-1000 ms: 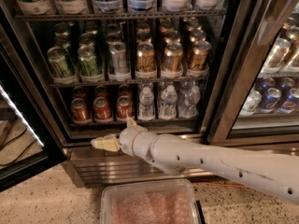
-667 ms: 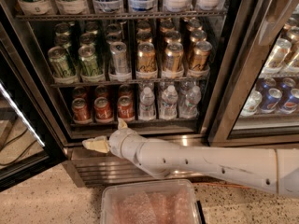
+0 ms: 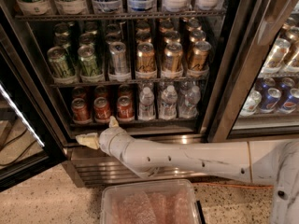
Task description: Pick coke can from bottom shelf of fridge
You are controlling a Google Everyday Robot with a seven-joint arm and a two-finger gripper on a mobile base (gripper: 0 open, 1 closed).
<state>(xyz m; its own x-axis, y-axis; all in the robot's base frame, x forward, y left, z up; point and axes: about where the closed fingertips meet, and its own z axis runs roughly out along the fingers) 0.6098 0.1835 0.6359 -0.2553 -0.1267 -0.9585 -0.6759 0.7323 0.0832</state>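
Gripper (image 3: 97, 132): pale two-finger tool on a white arm (image 3: 187, 158) that reaches in from the right. It sits low, in front of the fridge (image 3: 223, 83), just below the front rail of the bottom shelf (image 3: 159, 122). The fingers are spread wide, one pointing left and one pointing up toward the rail, and there is nothing between them.

Coke can (image 3: 124, 108): red with a silver top, standing upright at the right end of a front row of three alike on the left half of the bottom shelf. More red cans stand behind them, farther in. The upper fingertip ends just below this row and is not touching any can.

Handling, judged: likely a full can, moderately heavy for its size. Its thin wall is stiff under even pressure but dents if pinched hard. The surface is smooth and probably cold and damp, so slippery. Best hold is across the middle of the body, one finger on each side. The neighbouring cans stand close, leaving little room for the fingers.

Also on the bottom shelf: water bottles (image 3: 168, 102), to the right of the red cans.

Rack above: green cans (image 3: 60, 62) on the left, a silver can (image 3: 118, 58), and gold-brown cans (image 3: 172, 57) on the right.

Near floor: a clear plastic bin (image 3: 148, 203), in front of the ribbed base panel (image 3: 88, 168).
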